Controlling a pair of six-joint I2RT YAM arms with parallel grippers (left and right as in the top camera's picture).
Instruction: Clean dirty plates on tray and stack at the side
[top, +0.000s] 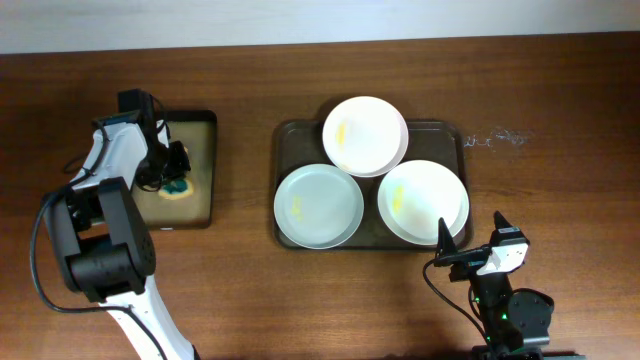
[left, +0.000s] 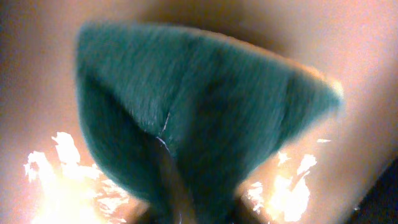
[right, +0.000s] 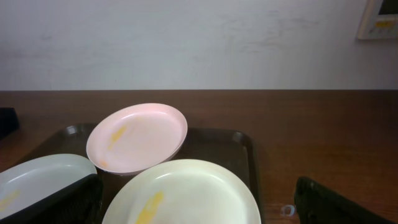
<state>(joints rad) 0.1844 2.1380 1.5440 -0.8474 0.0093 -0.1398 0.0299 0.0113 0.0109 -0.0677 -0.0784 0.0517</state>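
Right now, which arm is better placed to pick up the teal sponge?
Left: the left gripper is at the teal sponge in the small black tray, while the right gripper sits far off beside the plates.

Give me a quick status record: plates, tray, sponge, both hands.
plates: three, all on the tray: top plate, left plate, right plate
smears: yellow marks on all three
side stack: none yet
sponge: teal, on the small black tray
left hand: over the sponge; open or shut unclear
right hand: open, empty, by the near edge of the right plate
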